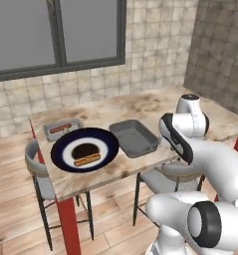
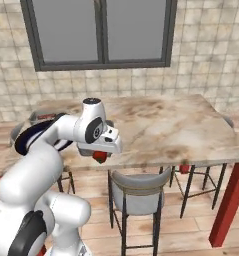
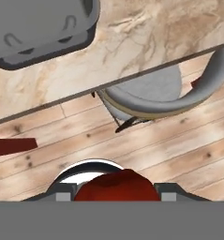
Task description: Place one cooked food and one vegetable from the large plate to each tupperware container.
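The pincer (image 2: pixel 100 156) gripped a red vegetable (image 3: pixel 117 186) near the tabletop's (image 2: pixel 161 131) edge, beside the empty tray (image 1: pixel 133 137). It looked smooth, round, probably slippery; a hold across its middle seemed safest.

The claw (image 2: pixel 100 156) hangs just off the worktop's (image 1: pixel 140 107) near edge, above a chair (image 3: pixel 151 96). Beyond it lies one tupperware container (image 1: pixel 133 137), then the large plate (image 1: pixel 84 149), the other tupperware container (image 1: pixel 62 128) farthest.
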You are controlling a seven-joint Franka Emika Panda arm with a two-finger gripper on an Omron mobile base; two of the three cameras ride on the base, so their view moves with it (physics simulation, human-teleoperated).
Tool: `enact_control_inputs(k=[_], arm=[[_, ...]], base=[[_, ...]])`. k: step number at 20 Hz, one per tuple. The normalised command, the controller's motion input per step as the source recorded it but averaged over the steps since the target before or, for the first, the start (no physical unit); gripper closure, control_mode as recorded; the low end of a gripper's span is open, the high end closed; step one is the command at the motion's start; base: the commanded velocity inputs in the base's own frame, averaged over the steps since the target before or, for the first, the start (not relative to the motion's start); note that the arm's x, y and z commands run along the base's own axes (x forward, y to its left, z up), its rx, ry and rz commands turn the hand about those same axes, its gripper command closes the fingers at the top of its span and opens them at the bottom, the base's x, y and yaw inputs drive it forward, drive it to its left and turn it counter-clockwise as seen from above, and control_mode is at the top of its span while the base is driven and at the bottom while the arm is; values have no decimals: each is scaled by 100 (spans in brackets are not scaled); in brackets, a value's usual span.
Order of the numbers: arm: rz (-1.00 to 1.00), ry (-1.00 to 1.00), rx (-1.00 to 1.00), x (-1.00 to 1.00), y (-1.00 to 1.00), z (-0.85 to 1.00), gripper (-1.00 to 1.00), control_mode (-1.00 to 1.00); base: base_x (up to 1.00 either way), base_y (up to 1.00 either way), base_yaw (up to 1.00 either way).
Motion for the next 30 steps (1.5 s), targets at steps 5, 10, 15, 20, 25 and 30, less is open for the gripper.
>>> enact_control_inputs(k=[5, 10, 15, 20, 25, 30], arm=[[0, 0, 0, 0, 0, 0, 100, 100], [0, 0, 0, 0, 0, 0, 100, 100], [0, 0, 0, 0, 0, 0, 100, 100], [0, 0, 0, 0, 0, 0, 100, 100], [1, 0, 0, 7, 0, 0, 100, -100], [11, 0, 0, 59, 0, 0, 100, -100]], base=[[8, -40, 49], [0, 13, 21], [23, 1, 7], [43, 0, 4], [35, 0, 7], [0, 0, 0]])
